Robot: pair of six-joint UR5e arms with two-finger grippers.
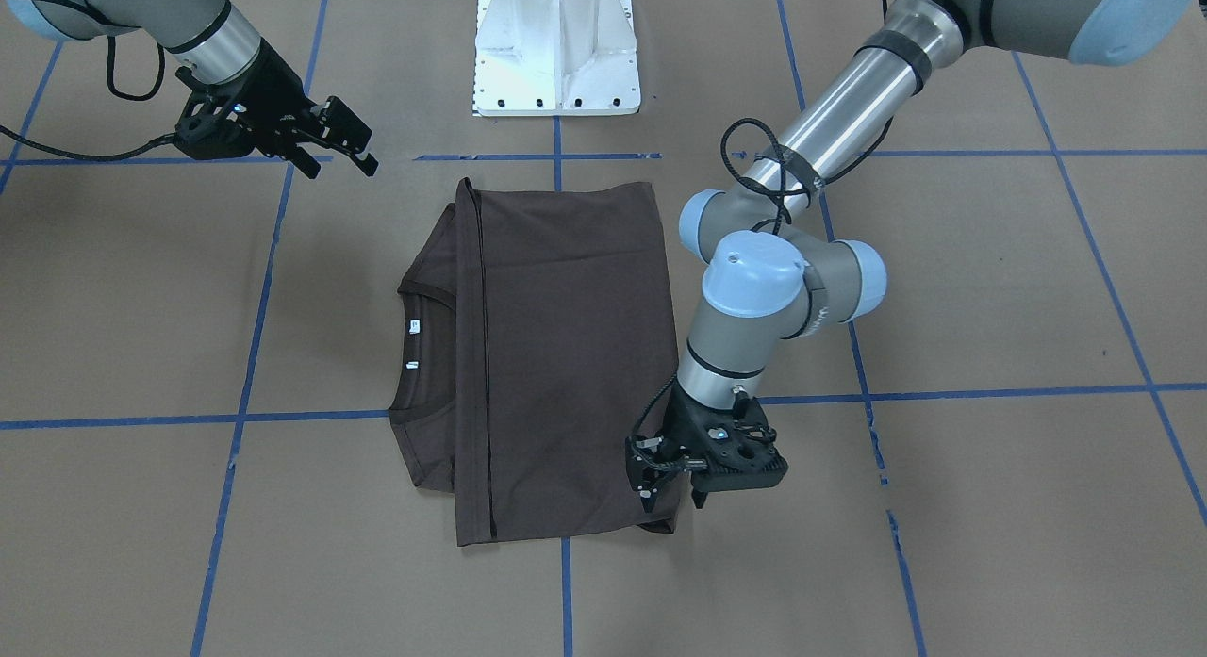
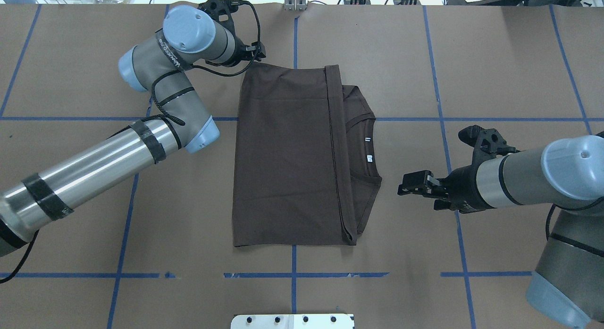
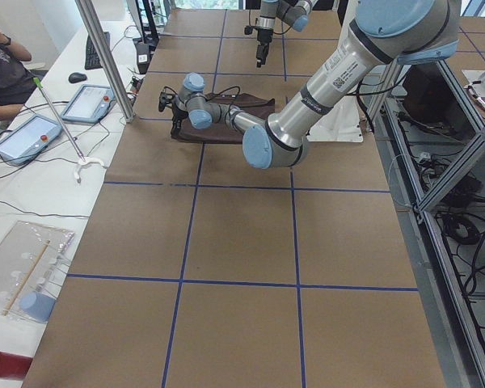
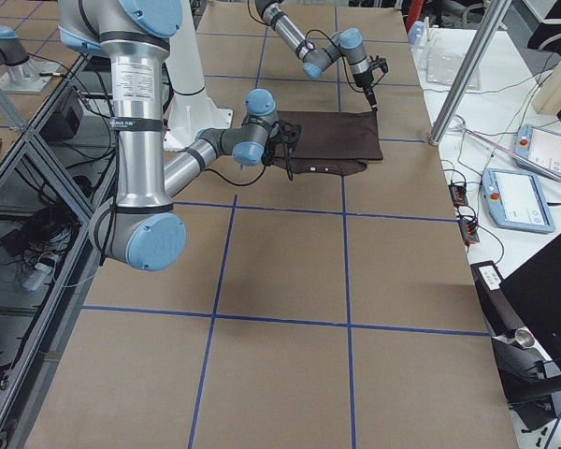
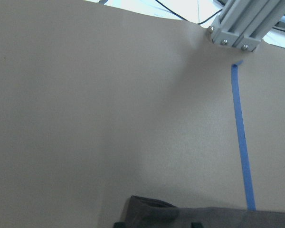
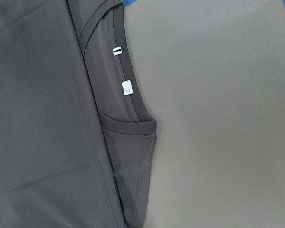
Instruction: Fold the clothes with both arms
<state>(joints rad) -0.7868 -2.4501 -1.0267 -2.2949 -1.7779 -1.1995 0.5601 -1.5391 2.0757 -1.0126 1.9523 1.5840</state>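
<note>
The dark grey-brown T-shirt (image 1: 566,355) (image 2: 283,168) lies folded flat at mid-table, its hem edge laid across just beside the collar (image 2: 373,149). The white neck tags (image 6: 127,88) show. My left gripper (image 1: 669,495) (image 2: 257,53) is just above the shirt's corner farthest from the robot's base. Its jaws look open and are above the cloth (image 5: 152,209), with none between them. My right gripper (image 1: 341,162) (image 2: 403,187) hangs open beside the collar side, apart from the shirt, with nothing in it.
The white pedestal base (image 1: 556,54) stands at the table's near edge. Blue tape lines (image 2: 295,274) cross the brown table cover. An aluminium post (image 5: 242,28) rises just beyond the left gripper. A seated person (image 3: 4,65) and tablets (image 3: 89,101) are at a side table.
</note>
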